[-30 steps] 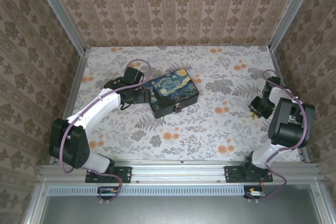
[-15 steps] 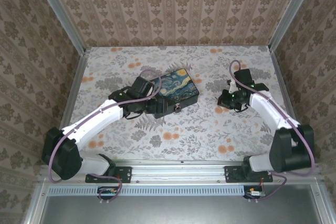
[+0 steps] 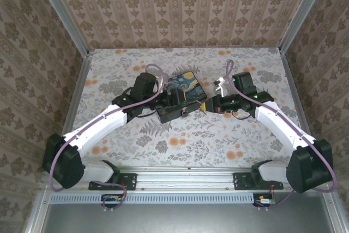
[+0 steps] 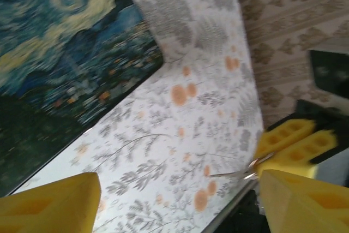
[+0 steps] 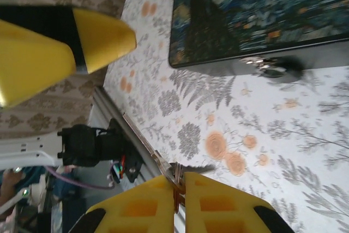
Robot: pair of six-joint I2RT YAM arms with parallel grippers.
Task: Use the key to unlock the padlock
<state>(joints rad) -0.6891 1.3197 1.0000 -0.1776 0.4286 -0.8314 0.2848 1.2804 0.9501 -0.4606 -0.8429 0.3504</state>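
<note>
My right gripper (image 5: 179, 189) is shut on a silver key (image 5: 192, 168), whose blade sticks out toward the flowered table. In the top view this gripper (image 3: 206, 106) hovers just right of the black box with the swirl-painting lid (image 3: 182, 88). My left gripper (image 4: 177, 208) is open, its yellow fingers (image 4: 49, 203) wide apart, and it hangs over the box's middle. A small silver clasp (image 5: 271, 69) shows on the box's front wall (image 3: 185, 112). I cannot make out the padlock's yellow body there. The left wrist view also catches the key (image 4: 240, 174).
The box (image 4: 60, 53) lies mid-table at an angle. Patterned walls close in the table on three sides, and a metal rail (image 3: 185, 174) runs along the near edge. Open flowered tabletop (image 3: 218, 135) lies in front of the box.
The right arm swung from the table's right edge to the box, carrying the key. The left gripper moved right from the box's left end to over its middle.
</note>
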